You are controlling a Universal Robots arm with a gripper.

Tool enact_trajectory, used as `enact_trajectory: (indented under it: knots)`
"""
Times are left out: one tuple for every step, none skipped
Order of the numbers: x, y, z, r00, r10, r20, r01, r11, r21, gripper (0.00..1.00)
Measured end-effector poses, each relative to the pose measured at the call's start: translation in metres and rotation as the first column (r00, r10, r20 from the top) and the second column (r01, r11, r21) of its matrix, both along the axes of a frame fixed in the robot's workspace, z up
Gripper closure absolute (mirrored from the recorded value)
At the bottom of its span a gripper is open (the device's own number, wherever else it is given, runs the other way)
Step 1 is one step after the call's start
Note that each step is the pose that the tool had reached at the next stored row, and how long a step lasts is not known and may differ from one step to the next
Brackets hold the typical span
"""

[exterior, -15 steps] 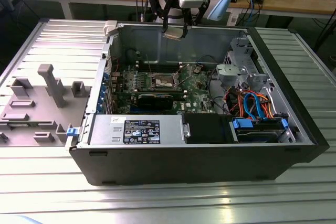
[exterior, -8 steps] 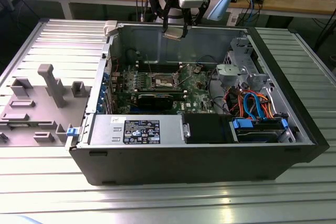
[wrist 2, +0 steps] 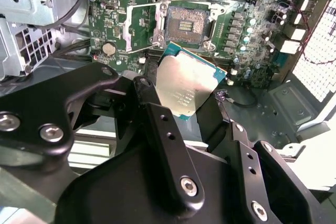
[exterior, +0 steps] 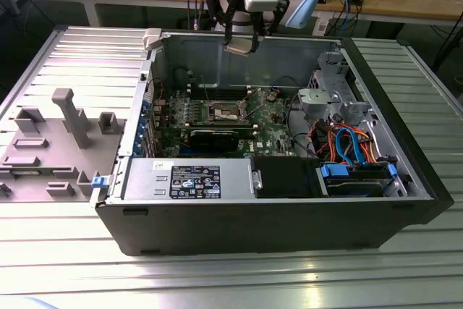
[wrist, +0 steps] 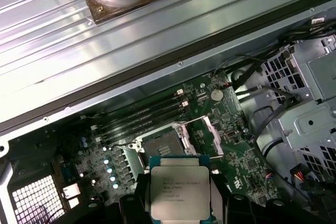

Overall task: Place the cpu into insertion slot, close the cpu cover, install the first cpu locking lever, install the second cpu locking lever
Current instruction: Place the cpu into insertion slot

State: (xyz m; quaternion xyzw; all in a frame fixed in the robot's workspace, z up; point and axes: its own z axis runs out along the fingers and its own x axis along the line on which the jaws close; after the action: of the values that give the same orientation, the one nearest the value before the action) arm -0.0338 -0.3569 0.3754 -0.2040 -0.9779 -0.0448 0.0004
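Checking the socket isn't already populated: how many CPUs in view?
1. The cpu is clamped in the hand, above the case; the insertion slot is bare, its cpu cover swung open. None looks hidden.

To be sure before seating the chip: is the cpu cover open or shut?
Open. The cpu cover is swung away from the insertion slot, whose dark centre shows bare. The claw grips the cpu.

Robot arm point(exterior: 298, 1) at the exterior view's top centre, reaching downward; black gripper point(exterior: 241, 41) hanging beneath it; its two fingers point(wrist 2: 147, 95) pressed against opposite edges of the cpu point(wrist 2: 186, 85), gripping it.
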Motion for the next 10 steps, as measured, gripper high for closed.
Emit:
enact_trajectory:
  knots:
    - [0.0, 0.0, -0.0002, 0.9999, -0.014, 0.0001, 0.014, 0.9999, 0.0001, 0.46]
    - [0.0, 0.0, -0.0004, 0.9997, -0.026, 0.0, 0.026, 0.9997, 0.0001, 0.46]
    - [0.0, 0.0, -0.0006, 0.9992, -0.04, 0.0, 0.04, 0.9992, 0.0001, 0.46]
    - [0.0, 0.0, -0.0007, 0.9986, -0.053, 0.0, 0.053, 0.9986, 0.0001, 0.46]
    - [0.0, 0.0, -0.0008, 0.9978, -0.066, 0.0, 0.066, 0.9978, 0.0, 0.46]
    - [0.0, 0.0, -0.0008, 0.9968, -0.08, 0.0, 0.08, 0.9968, 0.0, 0.46]
    - [0.0, 0.0, -0.0009, 0.9957, -0.092, 0.0, 0.092, 0.9957, 0.0001, 0.46]
    - [0.0, 0.0, -0.001, 0.9949, -0.101, -0.0001, 0.101, 0.9949, 0.0002, 0.46]
    - [0.0, 0.0, -0.001, 0.9948, -0.102, 0.0, 0.102, 0.9948, 0.0002, 0.46]
    - [0.0, 0.0, -0.001, 0.9947, -0.103, 0.0001, 0.103, 0.9947, 0.0001, 0.46]
